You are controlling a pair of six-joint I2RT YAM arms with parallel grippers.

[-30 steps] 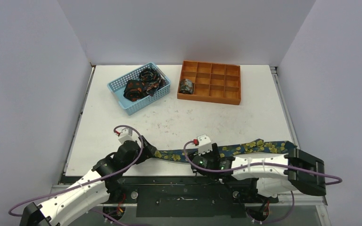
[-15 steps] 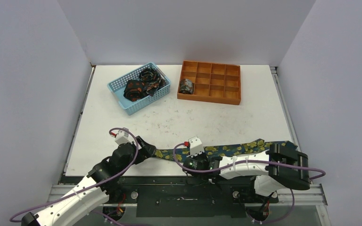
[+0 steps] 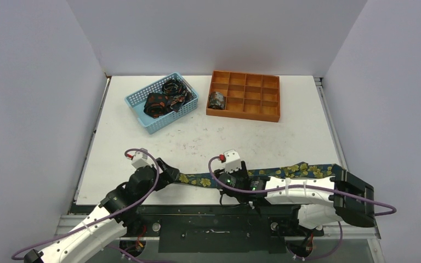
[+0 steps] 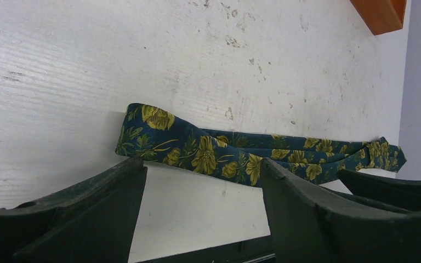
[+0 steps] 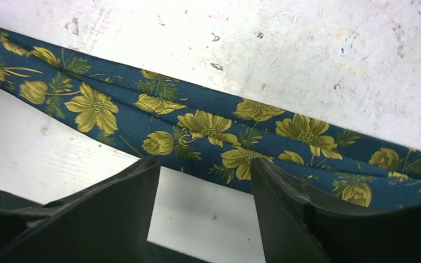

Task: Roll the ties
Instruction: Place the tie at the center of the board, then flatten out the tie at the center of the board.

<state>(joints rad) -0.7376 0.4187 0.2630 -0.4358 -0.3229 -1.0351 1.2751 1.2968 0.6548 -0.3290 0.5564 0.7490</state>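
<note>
A long navy tie (image 3: pixel 296 171) with yellow flowers lies flat along the table's near edge. Its narrow end (image 4: pixel 142 131) rests just past my left gripper (image 4: pixel 202 164), which is open with bare table between its fingers. My right gripper (image 5: pixel 204 163) is open too, low over the tie's middle (image 5: pixel 208 129), its tips at the tie's near edge and nothing held. From above, the left gripper (image 3: pixel 169 175) sits at the tie's left end and the right gripper (image 3: pixel 231 176) covers part of its middle. A small rolled tie (image 3: pixel 217 99) sits in the orange tray (image 3: pixel 263 112). Several loose ties (image 3: pixel 161 101) fill the basket.
The light-blue mesh basket (image 3: pixel 137 109) stands at the back left and the orange compartment tray at the back centre. The table's near edge (image 3: pixel 197 204) runs right under both wrists. A corner of the tray (image 4: pixel 381 13) shows in the left wrist view.
My right wrist slid left along the tie, then came back slightly and further onto the table. The left arm edged left a little. The tie stays flat.
</note>
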